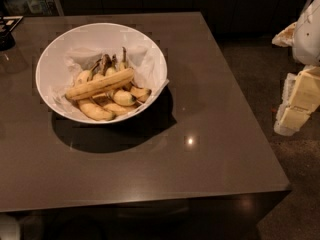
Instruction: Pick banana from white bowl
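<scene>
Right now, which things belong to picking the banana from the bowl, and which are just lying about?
For the job: long banana atop the pile; white bowl; gripper, off the table at the view's right.
Lying about: shorter bananas; paper lining; dark object, far-left corner.

Glossy white bowl (52,66), crumpled paper lining (150,66); polished table (210,89); hand (296,103) at right edge, seemingly matt plastic.

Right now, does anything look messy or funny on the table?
Nothing is spilled or broken. The only untidy bit is the crumpled paper lining, poking over the right rim of the white bowl. The banana lies crosswise on the shorter bananas. The gripper hangs off to the right, past the edge of the table.
</scene>
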You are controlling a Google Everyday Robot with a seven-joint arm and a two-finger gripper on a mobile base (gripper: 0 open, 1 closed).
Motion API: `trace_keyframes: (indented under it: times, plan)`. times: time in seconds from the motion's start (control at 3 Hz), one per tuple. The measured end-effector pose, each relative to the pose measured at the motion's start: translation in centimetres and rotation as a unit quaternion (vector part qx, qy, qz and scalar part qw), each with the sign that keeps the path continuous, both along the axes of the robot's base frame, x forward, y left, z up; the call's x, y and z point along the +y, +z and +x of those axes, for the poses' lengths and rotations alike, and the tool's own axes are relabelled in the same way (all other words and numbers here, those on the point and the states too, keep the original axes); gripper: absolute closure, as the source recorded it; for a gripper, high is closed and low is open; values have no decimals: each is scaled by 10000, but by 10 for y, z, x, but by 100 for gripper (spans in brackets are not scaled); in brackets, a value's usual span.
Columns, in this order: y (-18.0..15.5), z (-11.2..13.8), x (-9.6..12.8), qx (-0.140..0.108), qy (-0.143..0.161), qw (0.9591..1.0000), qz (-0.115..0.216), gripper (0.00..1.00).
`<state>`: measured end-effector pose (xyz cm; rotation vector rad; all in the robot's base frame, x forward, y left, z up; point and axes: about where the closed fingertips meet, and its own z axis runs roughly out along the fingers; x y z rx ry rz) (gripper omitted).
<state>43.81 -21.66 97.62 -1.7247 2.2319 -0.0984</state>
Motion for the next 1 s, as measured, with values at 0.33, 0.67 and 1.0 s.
trace_keyframes:
  times: [0.33,0.67,1.0]
  plan:
    - [0,0,0,0,0,10000,0,0]
    - [6,4,24,-118,140,9995,-265,0]
    - [13,7,68,-191,620,9954,-704,0]
